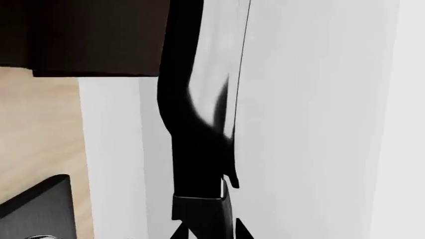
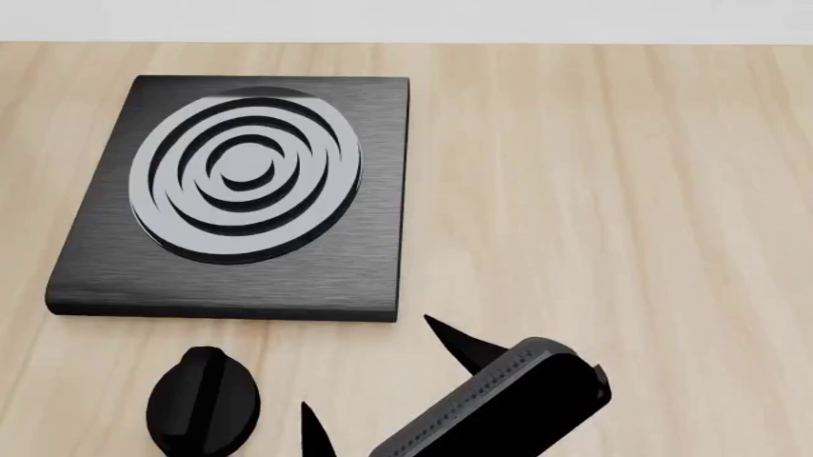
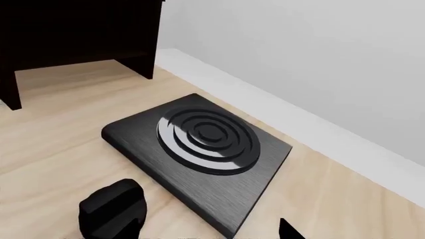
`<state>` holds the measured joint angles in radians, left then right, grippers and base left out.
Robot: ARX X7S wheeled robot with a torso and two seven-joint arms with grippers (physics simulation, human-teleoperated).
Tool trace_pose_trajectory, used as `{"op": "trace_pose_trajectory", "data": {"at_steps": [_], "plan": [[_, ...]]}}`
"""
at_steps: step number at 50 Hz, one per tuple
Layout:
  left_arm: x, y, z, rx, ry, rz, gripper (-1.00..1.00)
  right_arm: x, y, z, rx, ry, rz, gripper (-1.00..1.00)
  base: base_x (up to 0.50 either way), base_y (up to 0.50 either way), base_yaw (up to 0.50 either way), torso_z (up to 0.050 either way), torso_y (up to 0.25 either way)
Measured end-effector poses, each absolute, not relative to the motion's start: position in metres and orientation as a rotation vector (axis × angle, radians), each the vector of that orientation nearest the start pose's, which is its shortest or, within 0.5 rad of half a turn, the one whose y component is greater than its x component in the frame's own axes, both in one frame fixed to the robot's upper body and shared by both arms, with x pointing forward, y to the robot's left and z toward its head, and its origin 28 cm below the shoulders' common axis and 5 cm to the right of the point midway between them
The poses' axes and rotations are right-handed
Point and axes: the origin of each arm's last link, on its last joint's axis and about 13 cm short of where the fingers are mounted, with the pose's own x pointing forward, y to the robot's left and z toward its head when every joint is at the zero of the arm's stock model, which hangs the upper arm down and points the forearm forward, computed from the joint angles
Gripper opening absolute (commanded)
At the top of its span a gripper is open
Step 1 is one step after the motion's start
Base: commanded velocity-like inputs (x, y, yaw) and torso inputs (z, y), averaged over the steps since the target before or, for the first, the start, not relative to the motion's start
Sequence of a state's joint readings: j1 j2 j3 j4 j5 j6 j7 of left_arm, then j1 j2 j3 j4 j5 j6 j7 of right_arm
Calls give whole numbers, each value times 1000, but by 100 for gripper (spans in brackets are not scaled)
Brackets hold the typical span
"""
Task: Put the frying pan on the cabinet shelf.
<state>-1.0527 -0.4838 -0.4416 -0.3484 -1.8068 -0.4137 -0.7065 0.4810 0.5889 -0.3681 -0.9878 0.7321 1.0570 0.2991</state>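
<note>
In the left wrist view, the frying pan [image 1: 192, 149] shows only as a black handle and dark edge running up from my left gripper [image 1: 211, 233]. The gripper's two fingertips sit on either side of the handle, shut on it. The pan's round body is not clearly readable against the pale wall. The dark cabinet [image 1: 79, 35] is above and beyond the pan, and it also shows in the right wrist view [image 3: 73, 30]. My right gripper [image 2: 381, 386] is open and empty, low over the wooden top near the square black plate [image 2: 242, 190]. The left gripper is out of the head view.
The square black plate with concentric rings [image 3: 199, 144] lies on the wooden surface, and its corner shows in the left wrist view [image 1: 37, 204]. A black round knob-like object [image 2: 204, 400] sits in front of it, by my right gripper [image 3: 212, 233]. A pale wall [image 3: 299, 59] runs behind.
</note>
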Motion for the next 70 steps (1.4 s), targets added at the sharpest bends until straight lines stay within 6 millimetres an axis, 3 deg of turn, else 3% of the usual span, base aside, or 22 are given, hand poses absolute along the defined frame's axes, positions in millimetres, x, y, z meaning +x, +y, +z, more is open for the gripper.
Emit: {"op": "trace_pose_trajectory", "data": {"at_steps": [25, 26, 43, 70], "plan": [[310, 384, 289, -1585, -213, 94, -100, 177, -94, 187, -358, -82, 527, 100, 0, 1, -3, 1, -1], [309, 384, 289, -1584, -213, 94, 100, 177, -95, 187, -357, -82, 526, 100, 0, 7, 0, 0, 0], [306, 383, 292, -1591, -259, 30, 100, 175, -97, 187, -352, -81, 520, 100, 0, 1, -3, 0, -2], [293, 374, 280, -1517, -223, -25, 100, 176, -98, 186, -340, -79, 513, 100, 0, 2, -3, 0, -2]]}}
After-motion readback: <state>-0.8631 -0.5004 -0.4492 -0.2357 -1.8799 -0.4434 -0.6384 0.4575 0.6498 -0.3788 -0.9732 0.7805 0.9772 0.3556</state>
